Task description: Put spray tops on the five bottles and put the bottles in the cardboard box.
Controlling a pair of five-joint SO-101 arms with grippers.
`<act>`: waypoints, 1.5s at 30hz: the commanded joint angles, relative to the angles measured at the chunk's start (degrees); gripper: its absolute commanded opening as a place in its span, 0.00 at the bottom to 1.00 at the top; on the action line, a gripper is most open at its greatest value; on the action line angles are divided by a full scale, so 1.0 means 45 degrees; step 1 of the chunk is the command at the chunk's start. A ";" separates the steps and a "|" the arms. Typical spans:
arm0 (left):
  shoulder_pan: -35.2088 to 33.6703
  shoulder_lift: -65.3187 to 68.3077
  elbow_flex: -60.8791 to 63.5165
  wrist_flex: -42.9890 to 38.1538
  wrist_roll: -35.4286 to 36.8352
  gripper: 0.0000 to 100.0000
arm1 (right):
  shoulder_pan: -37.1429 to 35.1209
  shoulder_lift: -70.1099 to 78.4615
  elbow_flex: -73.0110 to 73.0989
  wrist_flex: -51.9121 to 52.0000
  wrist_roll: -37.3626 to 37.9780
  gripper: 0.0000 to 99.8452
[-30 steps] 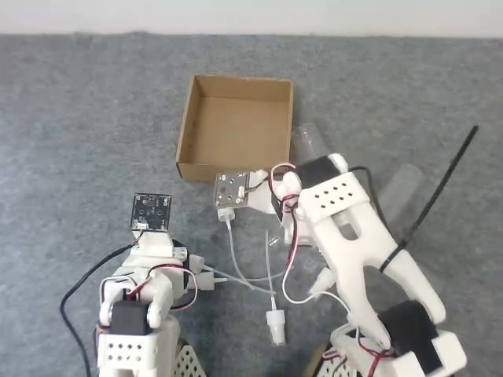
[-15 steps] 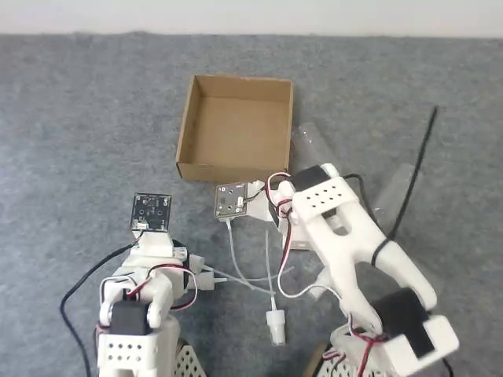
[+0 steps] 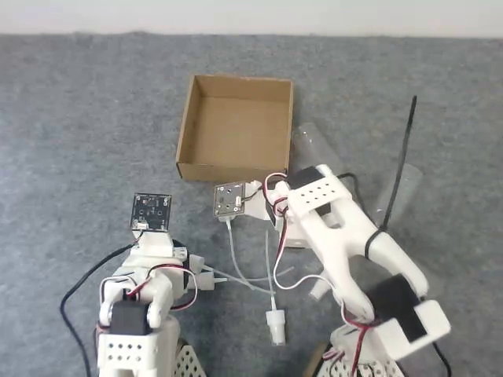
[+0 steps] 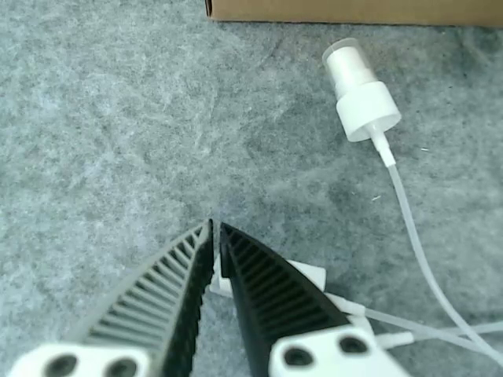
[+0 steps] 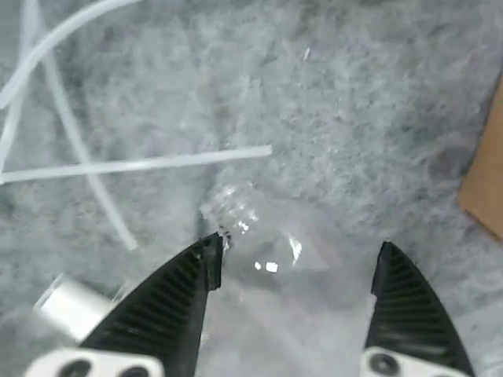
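Reading the right fingers (image 5: 177, 294) as open: spread wide, one on each side of a clear bottle (image 5: 271, 255) lying on the table (image 5: 354, 94). Threaded neck of that bottle right at one fingertip; can't tell whether touching. Just past the tips, thin dip tubes (image 5: 118, 165) crossing each other on the table. Close beside the neck-side finger, a white spray top (image 5: 67, 302). Out past the other finger, a corner of the cardboard box (image 5: 486, 177), near the bottle but apart from it.

Reading the left fingers (image 4: 271, 294) as closed, tips together, nothing gripped, low over the table. Directly under and beside them, loose spray tops (image 4: 310, 275) with tubes running off sideways. Well ahead of the tips, a lone spray top (image 4: 357, 98) on its side, tube trailing back toward the fingers. Just beyond it, the box wall.

From the high view: box open side up, ahead of both sets of fingers, nearer the right ones. Ahead of and out to the side of the right fingers, two more bottles on their sides: first bottle (image 3: 310, 141) just beside the box wall, second bottle (image 3: 410, 182) farther out, well apart from the box. Back behind both sets of fingers, between the arm bases, a last spray top (image 3: 275, 326) on the table.
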 commanded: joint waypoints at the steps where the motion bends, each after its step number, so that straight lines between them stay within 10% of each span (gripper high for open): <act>1: 0.0000 -0.0234 -0.0166 -0.0098 -0.0078 0.01 | -0.0010 0.0283 -0.0137 -0.1006 -0.0918 0.26; 30: 0.0000 -0.0234 -0.0166 -0.0098 -0.0078 0.01 | -0.0107 0.0303 -0.1328 -0.1788 -1.0999 0.26; 45: 0.0000 -0.0234 -0.0166 -0.0098 -0.0078 0.01 | -0.0791 0.0420 -0.2657 0.0498 -0.8869 0.44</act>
